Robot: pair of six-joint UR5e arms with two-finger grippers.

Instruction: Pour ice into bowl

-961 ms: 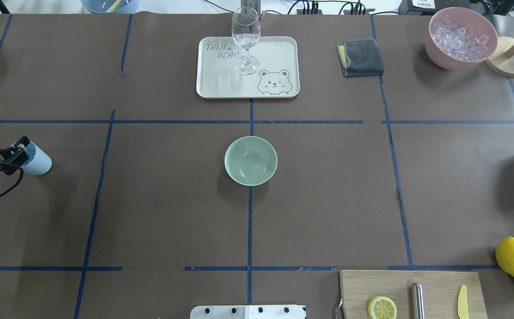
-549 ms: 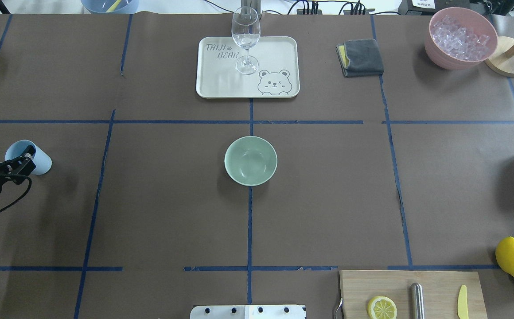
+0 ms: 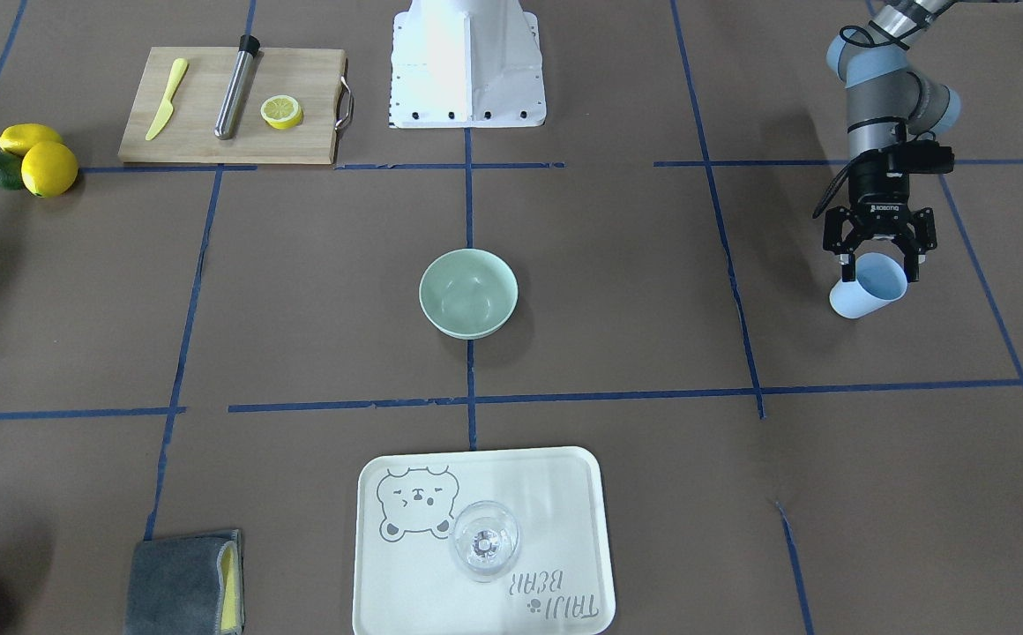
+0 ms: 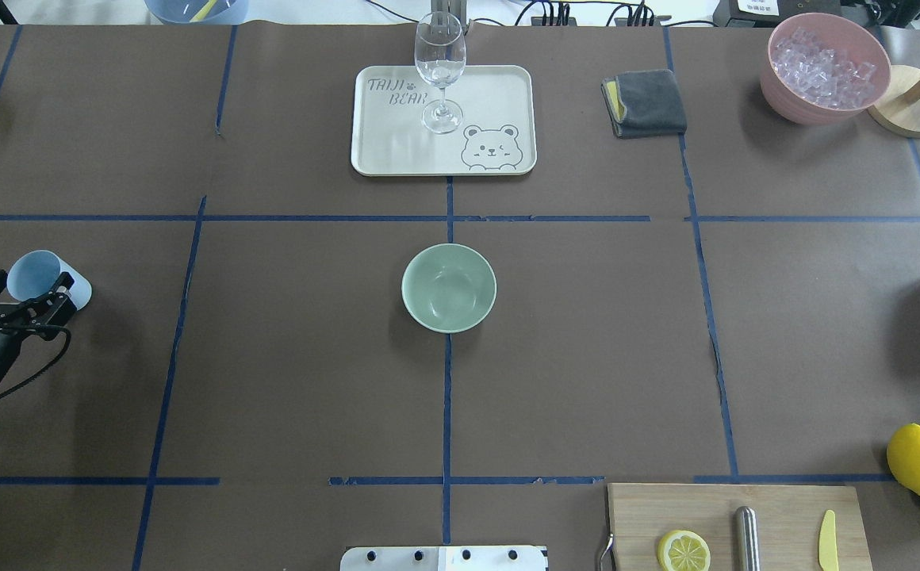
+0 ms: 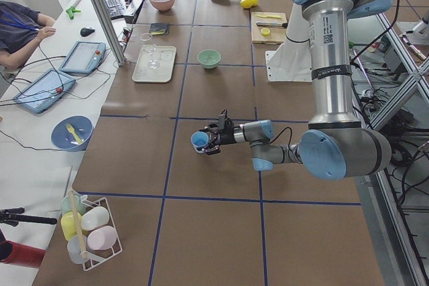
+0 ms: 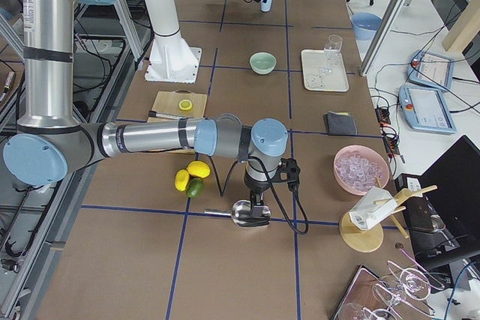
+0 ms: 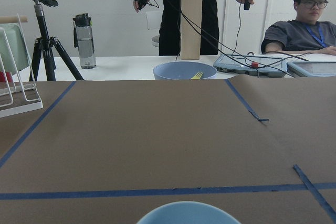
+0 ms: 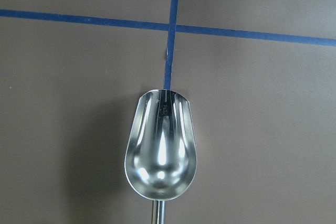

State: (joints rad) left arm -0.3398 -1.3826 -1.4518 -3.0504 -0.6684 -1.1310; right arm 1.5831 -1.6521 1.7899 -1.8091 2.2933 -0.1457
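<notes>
The pale mint-green bowl (image 4: 449,287) stands upright at the table's middle, also in the front-facing view (image 3: 467,293); I see no clear cubes in it. The ice (image 4: 821,59) fills the pink container (image 4: 785,99) at the back right. My left gripper (image 4: 28,284) (image 3: 878,267) is open at the far left, its fingers either side of an upright light blue cup (image 4: 41,276) (image 3: 869,289) whose rim shows in the left wrist view (image 7: 184,214). My right gripper (image 6: 260,198) hangs over a metal scoop (image 8: 160,148) lying on the table; its fingers are open.
A tray (image 4: 500,95) with a wine glass (image 4: 439,63) stands behind the bowl, a grey cloth (image 4: 646,103) to its right. A cutting board (image 4: 714,507) with a lemon slice (image 4: 684,550) sits at the front right, next to whole lemons (image 4: 918,458).
My left gripper has moved down toward the cup. The cup stays in place. The bowl has not moved.
</notes>
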